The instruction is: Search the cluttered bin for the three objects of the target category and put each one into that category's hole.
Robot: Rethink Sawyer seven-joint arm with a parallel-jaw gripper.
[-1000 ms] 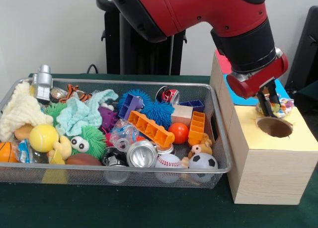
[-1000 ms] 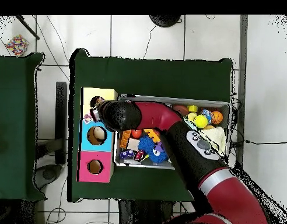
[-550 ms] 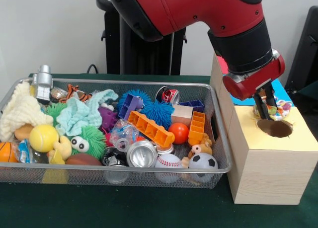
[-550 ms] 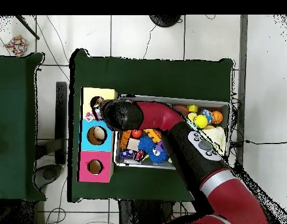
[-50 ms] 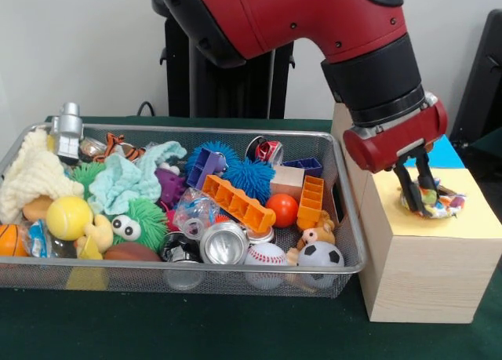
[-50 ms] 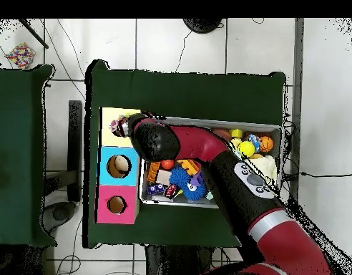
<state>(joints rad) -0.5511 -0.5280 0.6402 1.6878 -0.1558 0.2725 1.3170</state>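
My gripper (image 5: 420,197) is shut on a crumpled white cloth with a coloured print (image 5: 433,204). The cloth rests on the yellow top (image 5: 471,219) of the wooden box and covers its hole. In the overhead view the cloth lies on the yellow section (image 6: 113,113), with the arm's wrist right beside it. The box's blue hole (image 6: 119,166) and pink hole (image 6: 116,205) stand uncovered. The wire bin (image 5: 196,129) left of the box is packed with toys.
The bin holds a crushed can (image 5: 224,243), a baseball (image 5: 266,256), a small soccer ball (image 5: 320,256), an orange ball (image 5: 282,209), orange blocks (image 5: 237,204), blue spiky balls (image 5: 249,177), a yellow ball (image 5: 69,217) and cloths (image 5: 31,176). The arm reaches over the bin's right end.
The gripper has moved toward the near side of the yellow top with the cloth. The hole, open to view before, is now covered by the cloth.
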